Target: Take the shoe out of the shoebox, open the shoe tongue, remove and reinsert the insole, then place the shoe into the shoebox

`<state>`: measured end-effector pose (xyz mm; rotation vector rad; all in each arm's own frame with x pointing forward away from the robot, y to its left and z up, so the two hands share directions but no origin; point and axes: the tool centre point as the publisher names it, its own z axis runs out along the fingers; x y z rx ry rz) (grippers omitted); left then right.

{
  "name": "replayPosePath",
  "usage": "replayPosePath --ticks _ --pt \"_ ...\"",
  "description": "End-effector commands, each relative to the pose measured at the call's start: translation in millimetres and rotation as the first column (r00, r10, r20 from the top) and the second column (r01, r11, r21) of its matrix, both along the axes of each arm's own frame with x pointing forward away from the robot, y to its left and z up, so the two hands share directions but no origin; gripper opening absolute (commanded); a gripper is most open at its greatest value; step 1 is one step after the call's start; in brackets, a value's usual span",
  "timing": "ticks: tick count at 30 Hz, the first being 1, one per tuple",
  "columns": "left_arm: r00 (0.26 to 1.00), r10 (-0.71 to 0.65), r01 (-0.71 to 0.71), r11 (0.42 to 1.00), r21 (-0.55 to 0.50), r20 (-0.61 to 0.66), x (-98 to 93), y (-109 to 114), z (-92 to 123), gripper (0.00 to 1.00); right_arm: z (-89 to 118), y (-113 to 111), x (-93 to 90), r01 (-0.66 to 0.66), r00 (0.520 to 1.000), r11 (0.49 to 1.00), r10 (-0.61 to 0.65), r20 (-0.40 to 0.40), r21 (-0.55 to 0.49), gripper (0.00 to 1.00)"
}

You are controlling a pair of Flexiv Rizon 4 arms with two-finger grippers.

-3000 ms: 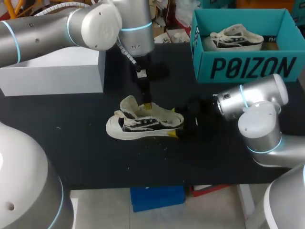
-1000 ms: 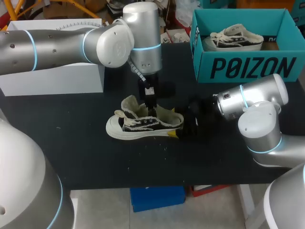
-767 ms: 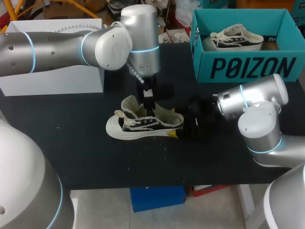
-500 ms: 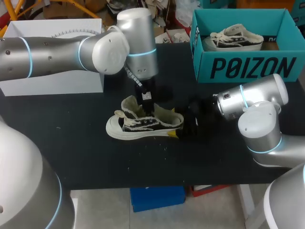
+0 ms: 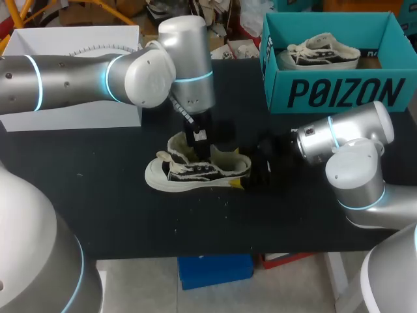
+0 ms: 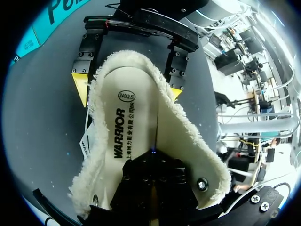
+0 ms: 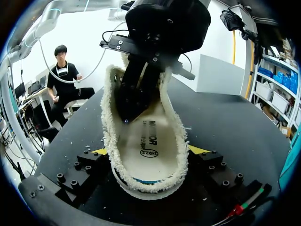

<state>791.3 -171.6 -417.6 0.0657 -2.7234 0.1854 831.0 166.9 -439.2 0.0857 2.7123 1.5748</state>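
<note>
Shoe [image 5: 195, 171] stands on the black counter [image 5: 117, 202], well apart from the teal shoebox [image 5: 339, 91], seen from overhead. Left wrist view: right pincer [image 6: 127, 89] clamps the heel from both sides. Right wrist view: left pincer [image 7: 129, 113] reaches down onto the insole [image 7: 153, 146]; whether it grips anything cannot be told.

The right gripper [image 7: 149, 151] clamps the shoe [image 7: 109, 127] at its near end, one yellow tip on each side. The left gripper [image 7: 131, 101] dips into the far end, onto the insole [image 7: 157, 148] (fleecy rim all round).

Black table [image 5: 130, 215], faintly speckled surface
</note>
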Motion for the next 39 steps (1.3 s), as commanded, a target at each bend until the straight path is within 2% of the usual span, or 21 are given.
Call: replayPosePath --ticks 1,2,3,5,6,8,17,25,32,39 --pt "1.0 0.011 -0.011 1.0 0.0 0.012 -5.4 -1 -13 0.08 -1 0 1.1 0.003 1.0 1.0 -0.003 0.0 0.001 0.0" --pt "1.0 0.015 -0.015 1.0 0.0 0.018 -4.9 -1 -13 0.33 -1 0 1.1 0.003 1.0 1.0 -0.003 0.0 0.001 0.0" --pt "1.0 0.016 -0.016 1.0 0.0 0.019 -4.5 0 -13 0.46 -1 0 1.1 0.003 1.0 1.0 -0.003 0.0 0.001 0.0" --pt "0.999 0.021 -0.021 1.0 0.007 0.043 -3.5 0 -13 0.53 -1 0 1.1 0.003 1.0 1.0 -0.003 0.0 0.001 0.0" --pt "0.999 0.022 -0.023 1.0 0.01 0.05 -3.4 0 -14 0.53 -1 0 1.1 0.003 1.0 1.0 -0.003 0.0 0.001 0.0" --pt "0.997 0.029 -0.031 0.999 0.024 0.074 -3.5 0 -17 0.48 -1 0 1.1 0.003 1.0 1.0 -0.003 0.0 0.001 0.0" --pt "0.972 0.075 -0.1 0.989 0.106 0.223 -0.6 -1 -37 0.44 -1 0 1.1 0.003 1.0 1.0 -0.003 0.0 0.001 0.0" --pt "0.93 0.104 -0.169 0.973 0.159 0.352 12.5 6 -59 0.42 -1 0 1.1 0.003 1.0 1.0 -0.003 0.0 0.001 0.0" --pt "0.921 0.099 -0.174 0.97 0.172 0.377 29.4 17 -75 0.41 -1 0 1.1 0.003 1.0 1.0 -0.003 0.0 0.001 0.0" --pt "0.886 0.06 -0.16 0.97 0.181 0.461 28.5 19 -87 0.4 -1 0 1.1 0.003 1.0 1.0 -0.003 0.0 0.001 0.0"
